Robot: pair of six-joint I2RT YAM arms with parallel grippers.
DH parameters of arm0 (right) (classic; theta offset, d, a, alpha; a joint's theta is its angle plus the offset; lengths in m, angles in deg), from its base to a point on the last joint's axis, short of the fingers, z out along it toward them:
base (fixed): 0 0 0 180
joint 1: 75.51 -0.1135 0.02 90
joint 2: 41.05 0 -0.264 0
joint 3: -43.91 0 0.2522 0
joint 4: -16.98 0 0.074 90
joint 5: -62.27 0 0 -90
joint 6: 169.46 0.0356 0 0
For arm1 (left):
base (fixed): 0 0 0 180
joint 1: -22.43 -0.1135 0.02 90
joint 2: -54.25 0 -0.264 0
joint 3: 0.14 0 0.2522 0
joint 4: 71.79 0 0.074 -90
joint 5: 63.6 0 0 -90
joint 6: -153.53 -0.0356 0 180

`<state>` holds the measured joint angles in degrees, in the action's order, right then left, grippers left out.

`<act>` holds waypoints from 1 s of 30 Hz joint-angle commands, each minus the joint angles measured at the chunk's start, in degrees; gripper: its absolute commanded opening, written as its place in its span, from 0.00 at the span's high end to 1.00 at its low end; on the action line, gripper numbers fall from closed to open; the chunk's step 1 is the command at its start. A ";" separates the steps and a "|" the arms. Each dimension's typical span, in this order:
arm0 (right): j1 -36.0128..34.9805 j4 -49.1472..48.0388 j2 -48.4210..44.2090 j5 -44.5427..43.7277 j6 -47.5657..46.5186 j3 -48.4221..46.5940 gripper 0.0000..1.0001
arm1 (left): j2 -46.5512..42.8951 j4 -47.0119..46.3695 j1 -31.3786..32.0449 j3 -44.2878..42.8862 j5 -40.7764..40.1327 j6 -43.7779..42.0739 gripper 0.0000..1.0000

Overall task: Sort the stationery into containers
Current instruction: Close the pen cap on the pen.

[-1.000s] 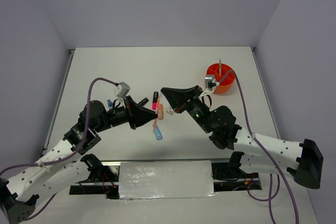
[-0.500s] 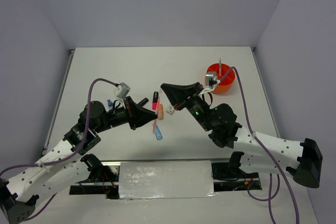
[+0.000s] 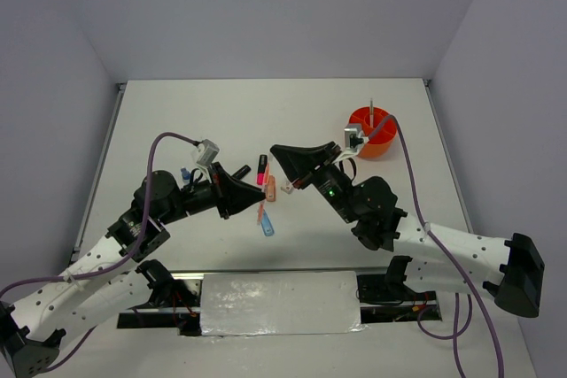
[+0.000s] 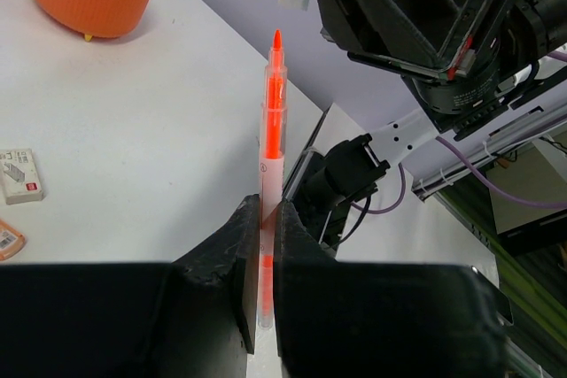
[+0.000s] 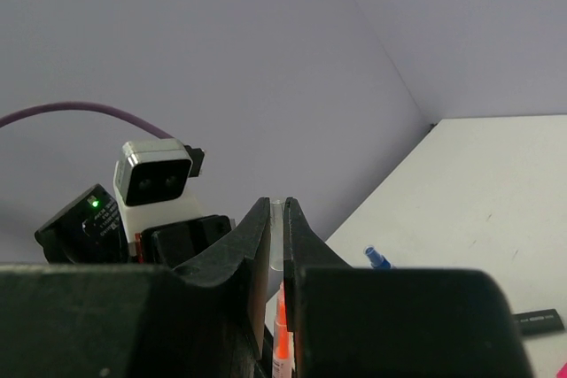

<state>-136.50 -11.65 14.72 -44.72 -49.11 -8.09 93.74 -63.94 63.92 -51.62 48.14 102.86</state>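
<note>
A white tabletop point(image 3: 221, 121) enclosed by pale lilac walls forms the work area. The left gripper point(image 4: 266, 212) is clamped on the lower barrel of a thin clear-barrelled pen point(image 4: 271, 121) with an orange core and a bare orange tip. The pen is held off the table, and its long axis runs across the jaws, with the tip up toward the right gripper. The right gripper point(image 5: 276, 214) is closed on a short clear tube point(image 5: 277, 245), probably the pen's cap, though the view is too tight to confirm. The round, low orange plastic tub point(image 3: 372, 144) stands far right, well apart from the pen and nearer the right arm.
</note>
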 commanded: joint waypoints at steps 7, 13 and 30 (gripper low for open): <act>-0.44 -1.20 0.13 0.29 0.68 1.59 1.00 | -0.64 -1.91 0.25 -1.84 -0.29 -0.40 1.00; -0.53 -1.38 0.66 1.52 1.20 1.68 1.00 | -0.46 -2.09 0.25 -2.01 -0.47 -0.48 1.00; -0.53 -0.59 0.04 4.95 5.33 3.70 1.00 | 0.42 -0.86 0.25 -5.35 -1.35 -3.56 1.00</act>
<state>-136.50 -11.68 15.25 -41.25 -44.69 -5.05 94.06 -61.93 63.92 -53.04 47.00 101.39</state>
